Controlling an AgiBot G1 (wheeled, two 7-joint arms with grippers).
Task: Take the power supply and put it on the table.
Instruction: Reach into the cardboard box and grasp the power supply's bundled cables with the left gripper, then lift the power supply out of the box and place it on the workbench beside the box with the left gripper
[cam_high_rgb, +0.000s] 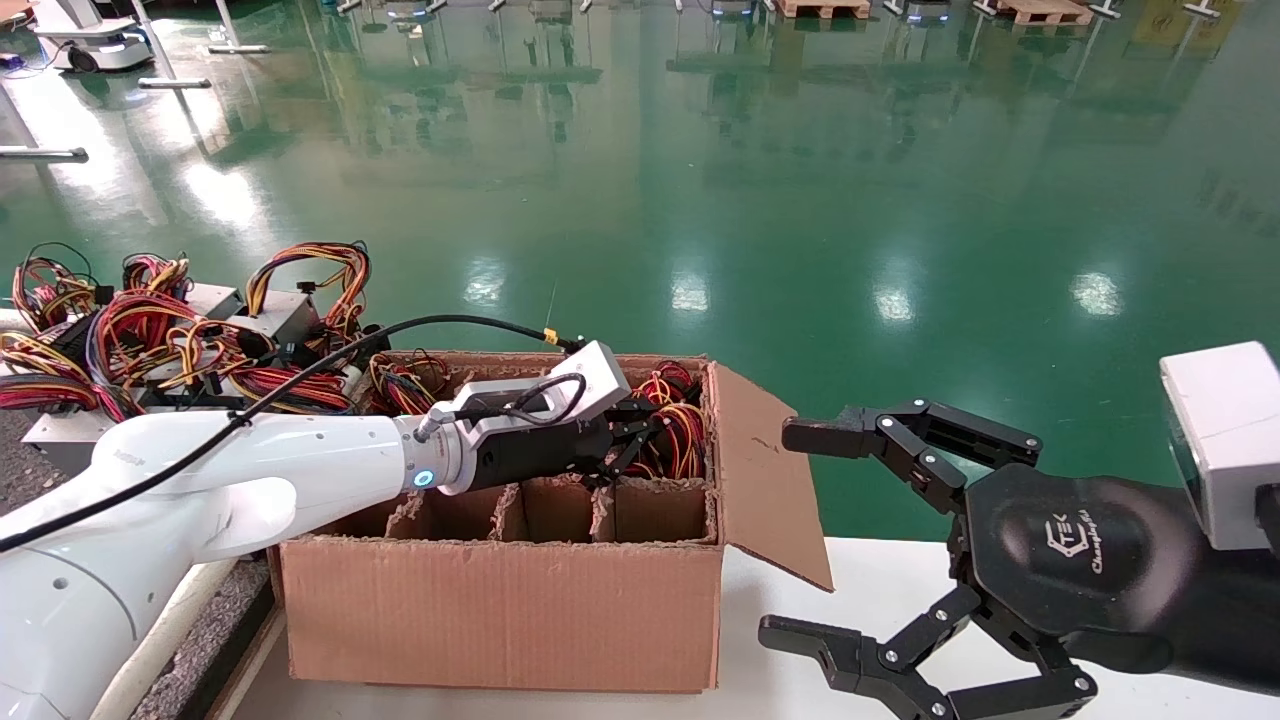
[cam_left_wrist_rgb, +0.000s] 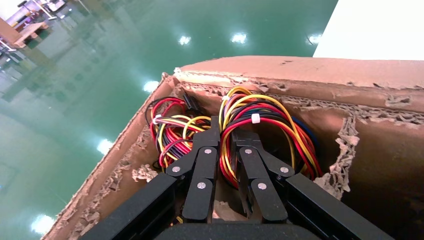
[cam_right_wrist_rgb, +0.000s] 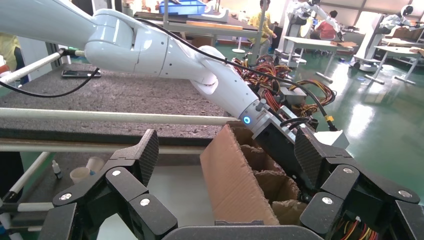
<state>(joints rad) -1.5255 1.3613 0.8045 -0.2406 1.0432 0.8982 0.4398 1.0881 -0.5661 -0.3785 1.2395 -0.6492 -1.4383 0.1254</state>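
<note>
The power supply (cam_high_rgb: 672, 415) sits in the far right cell of a cardboard box (cam_high_rgb: 500, 610), and only its tall loop of red, yellow, orange and black wires (cam_left_wrist_rgb: 265, 117) shows. My left gripper (cam_high_rgb: 625, 440) reaches into that cell. Its jaws (cam_left_wrist_rgb: 225, 132) are shut on one side of the wire loop, with red and yellow strands pinched between the fingers. The unit's body is hidden below. The dark-grey speckled table (cam_right_wrist_rgb: 100, 95) with its white tube rail (cam_right_wrist_rgb: 100, 116) lies to the left of the box. My right gripper (cam_high_rgb: 800, 535) hangs open to the right of the box, holding nothing.
A lower wire bundle (cam_left_wrist_rgb: 170, 130) lies in the same cell as the tall loop. Several power supplies with tangled wires (cam_high_rgb: 150, 330) are piled on the table behind my left arm. The box stands on a white surface (cam_high_rgb: 800, 600), its right flap (cam_high_rgb: 765, 470) hanging open. Small cups (cam_right_wrist_rgb: 80, 174) stand below the rail.
</note>
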